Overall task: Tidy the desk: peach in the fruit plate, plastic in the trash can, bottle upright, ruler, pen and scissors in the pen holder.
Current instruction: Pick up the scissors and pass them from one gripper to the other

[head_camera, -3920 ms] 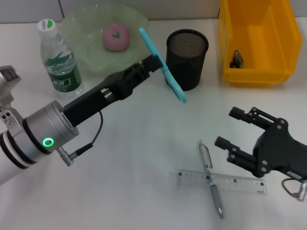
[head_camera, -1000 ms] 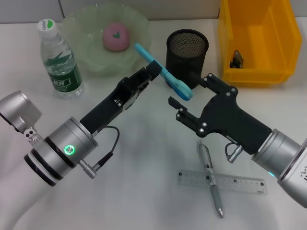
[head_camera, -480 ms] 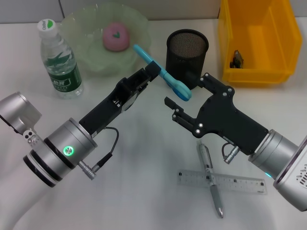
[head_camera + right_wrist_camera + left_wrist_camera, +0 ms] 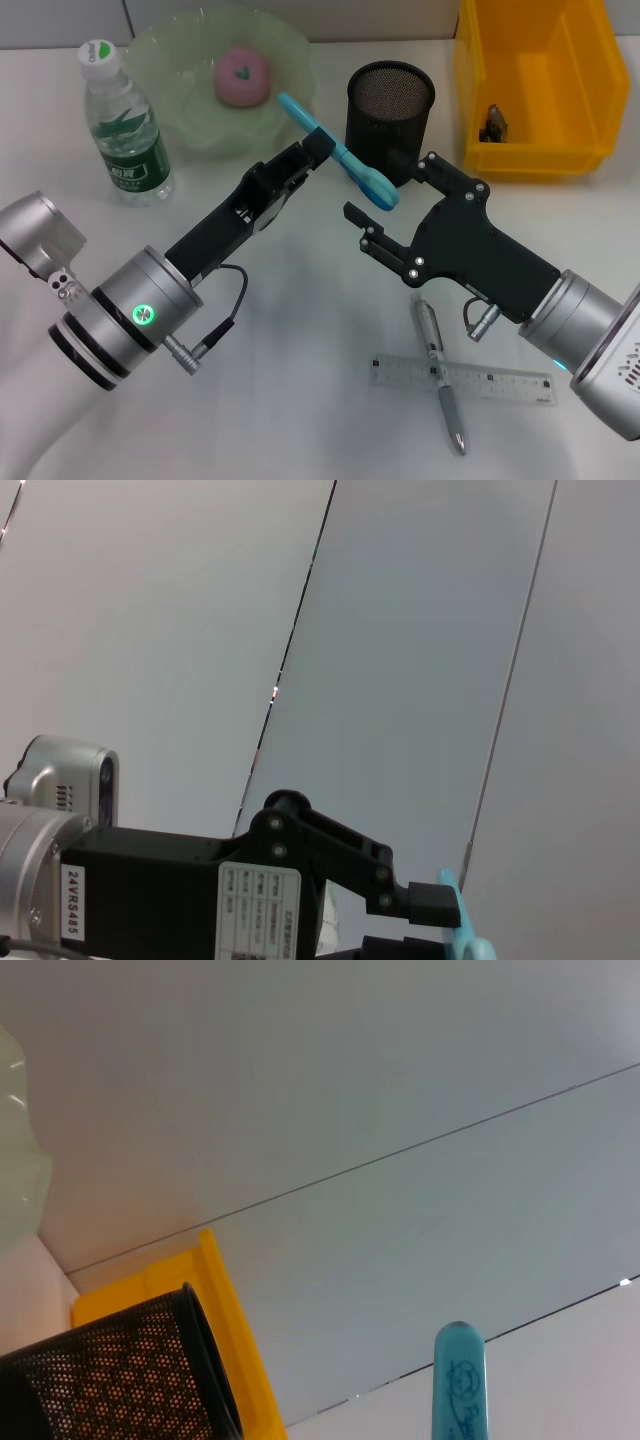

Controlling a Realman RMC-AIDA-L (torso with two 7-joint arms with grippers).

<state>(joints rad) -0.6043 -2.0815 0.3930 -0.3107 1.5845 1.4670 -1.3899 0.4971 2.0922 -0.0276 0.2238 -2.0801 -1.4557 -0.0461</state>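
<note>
My left gripper (image 4: 320, 149) is shut on the blue scissors (image 4: 362, 176) at mid-length and holds them tilted in the air, just left of the black mesh pen holder (image 4: 391, 108). My right gripper (image 4: 389, 191) is open, its fingers on either side of the scissors' handle end. One blue end of the scissors (image 4: 460, 1385) also shows in the left wrist view. The peach (image 4: 241, 77) lies in the green glass fruit plate (image 4: 170, 50). The bottle (image 4: 122, 122) stands upright at the far left. Pen (image 4: 440, 376) and ruler (image 4: 470, 380) lie crossed on the desk in front.
The yellow trash can (image 4: 540, 150) stands at the back right with a small dark scrap of plastic (image 4: 493, 125) inside. My left arm (image 4: 150, 300) stretches across the desk's left half. My right arm (image 4: 520, 280) hangs just over the pen's upper end.
My right arm has come from the front right up to the scissors. My left arm has lowered them and pulled them back a little. In the last half second nothing has moved.
</note>
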